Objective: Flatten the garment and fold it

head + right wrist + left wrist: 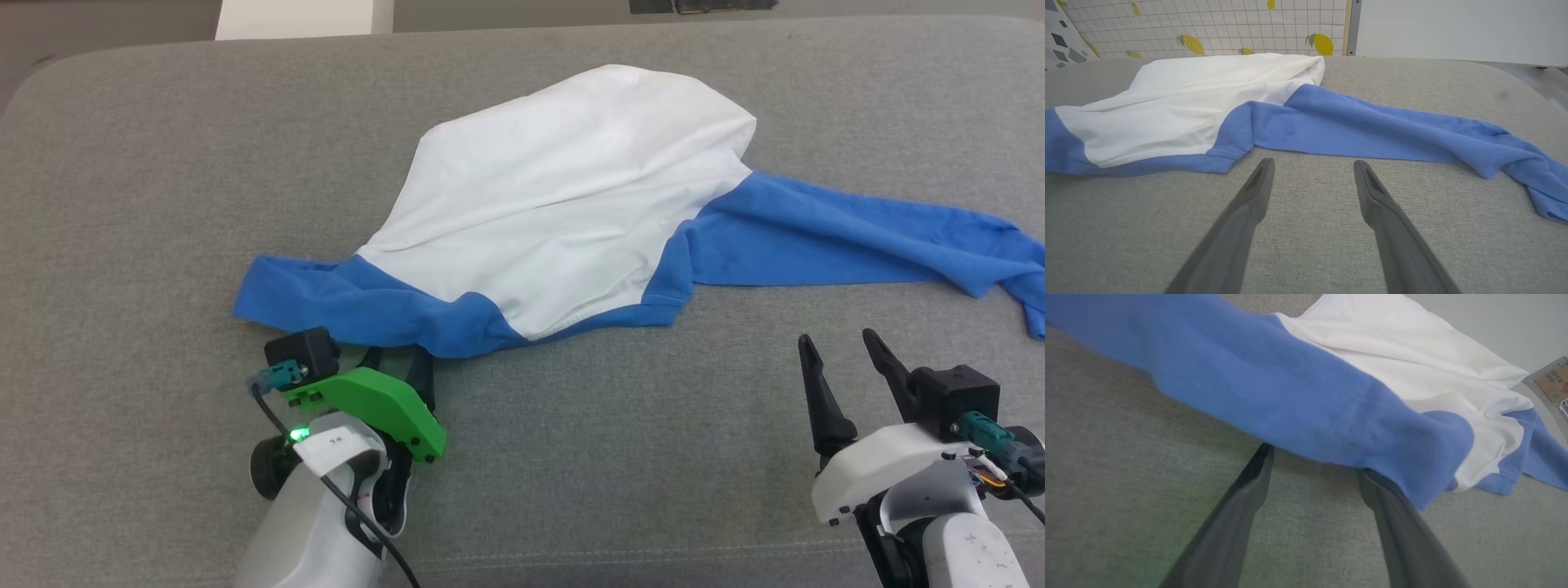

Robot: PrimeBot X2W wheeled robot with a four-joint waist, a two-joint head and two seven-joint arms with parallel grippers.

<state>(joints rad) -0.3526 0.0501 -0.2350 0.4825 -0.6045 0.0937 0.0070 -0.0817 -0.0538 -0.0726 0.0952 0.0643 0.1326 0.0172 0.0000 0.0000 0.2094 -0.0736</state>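
The left tool (pixel 397 359) is spread wide and grips nothing. Its tips sit at the near edge of the shirt's (pixel 555 204) blue left sleeve (pixel 1274 396). In the left wrist view one finger (pixel 1396 522) runs under the drooping cloth and the other finger's tip meets its hem. The right tool (pixel 837 339) is also open and empty, fingers pointing toward the shirt but apart from it, over the bare grey surface (pixel 620 425). The shirt lies in the middle of that surface, unfolded and wrinkled. Its white body bunches toward the far side, one blue sleeve lies near the left tool, and the other trails crumpled far to the right.
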